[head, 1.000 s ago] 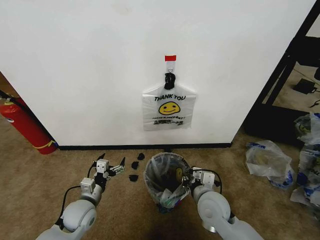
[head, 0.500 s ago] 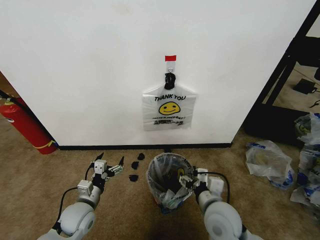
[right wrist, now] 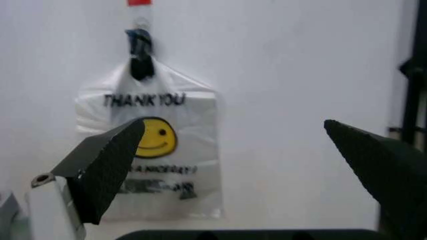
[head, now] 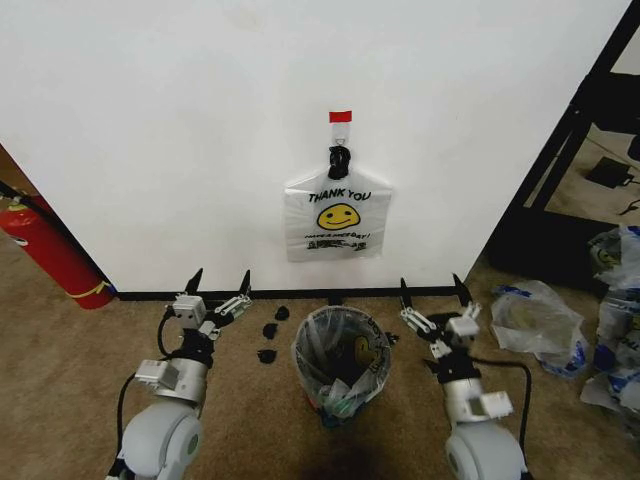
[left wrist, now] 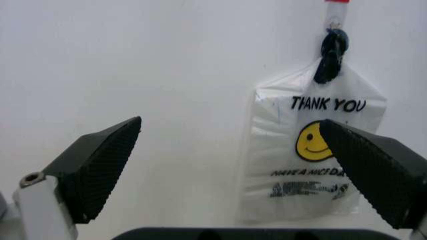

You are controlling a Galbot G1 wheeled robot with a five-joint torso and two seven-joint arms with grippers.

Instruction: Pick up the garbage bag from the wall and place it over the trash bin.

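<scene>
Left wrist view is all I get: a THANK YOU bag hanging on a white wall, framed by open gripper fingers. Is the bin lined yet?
Observer: Yes. In the head view, a see-through garbage bag is draped over the rim of the trash bin.
Operator: Where are the grippers?
Observer: The left gripper and right gripper are raised on either side of the bin, both open and apart from it.
Operator: Anything else nearby?
Observer: A red fire extinguisher stands by the wall on the robot's left.
</scene>
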